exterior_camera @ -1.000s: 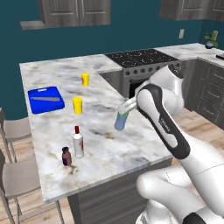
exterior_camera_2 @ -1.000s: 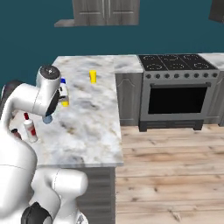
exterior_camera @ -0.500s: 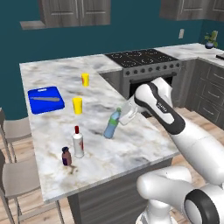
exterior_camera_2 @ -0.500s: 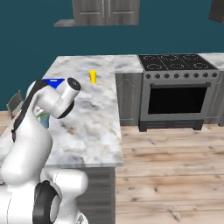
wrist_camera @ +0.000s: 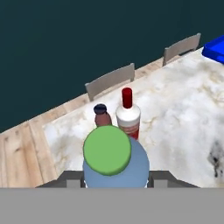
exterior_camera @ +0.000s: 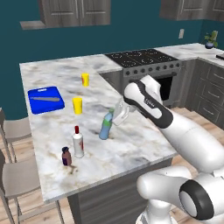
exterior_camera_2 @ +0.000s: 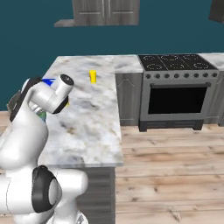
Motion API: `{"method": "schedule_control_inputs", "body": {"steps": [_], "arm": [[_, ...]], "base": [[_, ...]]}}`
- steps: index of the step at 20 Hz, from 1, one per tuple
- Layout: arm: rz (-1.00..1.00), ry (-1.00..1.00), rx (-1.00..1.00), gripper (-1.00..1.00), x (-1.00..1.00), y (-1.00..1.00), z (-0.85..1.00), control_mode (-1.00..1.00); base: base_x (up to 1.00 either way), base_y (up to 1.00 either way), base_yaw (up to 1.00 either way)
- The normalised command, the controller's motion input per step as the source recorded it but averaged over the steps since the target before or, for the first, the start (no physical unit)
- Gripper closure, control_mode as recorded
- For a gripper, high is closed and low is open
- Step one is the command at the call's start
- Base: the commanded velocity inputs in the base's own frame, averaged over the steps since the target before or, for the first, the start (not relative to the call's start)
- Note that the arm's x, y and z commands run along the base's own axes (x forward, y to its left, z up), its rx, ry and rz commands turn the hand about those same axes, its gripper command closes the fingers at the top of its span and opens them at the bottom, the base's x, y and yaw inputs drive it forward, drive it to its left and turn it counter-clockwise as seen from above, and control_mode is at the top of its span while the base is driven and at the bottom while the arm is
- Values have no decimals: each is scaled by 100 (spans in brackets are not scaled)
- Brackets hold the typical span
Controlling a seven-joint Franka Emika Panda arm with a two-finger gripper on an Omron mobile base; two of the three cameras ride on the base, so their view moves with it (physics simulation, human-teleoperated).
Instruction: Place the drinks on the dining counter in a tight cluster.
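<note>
- Between the jaws of the gripper [exterior_camera: 114,117], the pale blue-green bottle [exterior_camera: 105,126] is clamped, tilted, base low over the dining counter [exterior_camera: 131,146].
- Beyond it, toward the stools' edge, stand the white bottle [exterior_camera: 78,141] and maroon bottle [exterior_camera: 66,156], just beside each other.
- Bare marble lies between; yellow cups [exterior_camera: 77,105] sit well apart.

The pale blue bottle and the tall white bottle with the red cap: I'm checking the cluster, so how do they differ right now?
The pale blue bottle with the green cap leans tilted, clamped in the end effector; the tall white bottle with the red cap stands upright and free. The blue one is tall and slim, the white one also slim with a narrow neck. The white one stands beside the short maroon bottle; the blue one sits apart. Both are over the marble dining counter.
</note>
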Motion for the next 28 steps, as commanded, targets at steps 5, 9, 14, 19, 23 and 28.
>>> {"method": "schedule_control_inputs", "body": {"steps": [5, 9, 14, 19, 23, 28], "arm": [[0, 0, -9, 100, 14, 2, -9, -100], [2, 0, -3, 100, 30, 9, -24, -100], [4, 0, 0, 100, 23, 26, -35, -100], [7, 0, 0, 100, 2, 38, -47, -100], [3, 0, -1, 100, 0, 19, -41, -100], [0, 0, -1, 100, 0, 4, -15, -100]], "base": [[0, 0, 0], [0, 0, 0], [0, 0, 0], [0, 0, 0], [0, 0, 0], [0, 0, 0]]}}
